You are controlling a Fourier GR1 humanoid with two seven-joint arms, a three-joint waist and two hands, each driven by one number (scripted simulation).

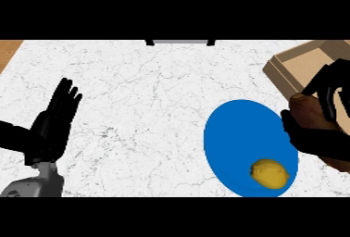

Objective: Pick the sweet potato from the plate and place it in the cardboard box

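Observation:
A brown sweet potato (pixel 309 111) is held at the right edge of the head view, with my right hand (pixel 308 139) shut on it; the fingers curl over its top and hide much of it. It hangs just past the right rim of the blue plate (pixel 236 134), a little in front of the cardboard box (pixel 297 65), which stands open at the far right corner. My left hand (pixel 54 120) rests open at the left, fingers pointing up, away from everything.
A yellow rounded fruit or vegetable (pixel 270 173) lies on the near part of the plate. The white marble counter (pixel 150 102) stretches between the two hands. A grey and black fixture (pixel 181 42) sits at the far edge.

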